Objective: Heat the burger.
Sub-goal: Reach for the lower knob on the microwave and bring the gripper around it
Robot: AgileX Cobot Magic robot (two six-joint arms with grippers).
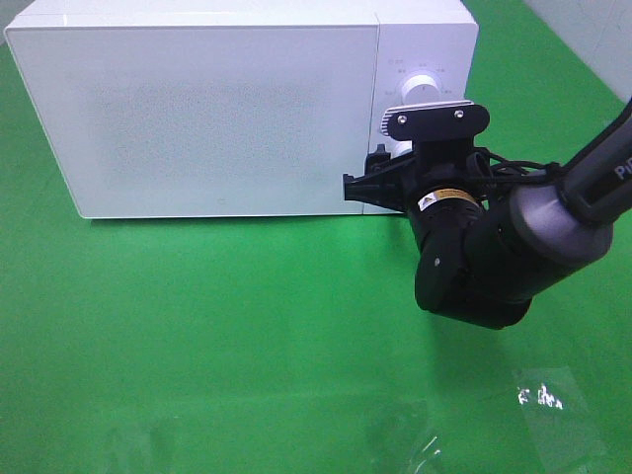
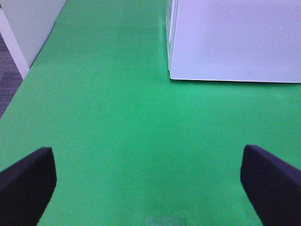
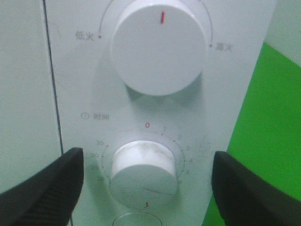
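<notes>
A: Which step is running?
B: Setting the timer. The right hand (image 3: 146, 186) is hovering, spread around the timer knob (image 3: 145, 172). The left hand (image 2: 148, 181) is spread over the bench (image 2: 117, 117).
A: And the burger?
B: Not showing; probably inside the shut microwave (image 1: 197, 118). Next comes pinching and twisting.

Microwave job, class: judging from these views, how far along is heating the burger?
Looks done so far: the microwave door is shut and no burger is in view, so it may be inside. In hand: the right gripper stands open facing the timer knob, not gripping it. Left: grip and turn the knob, if not already set. The left gripper hangs open over the green mat.
</notes>
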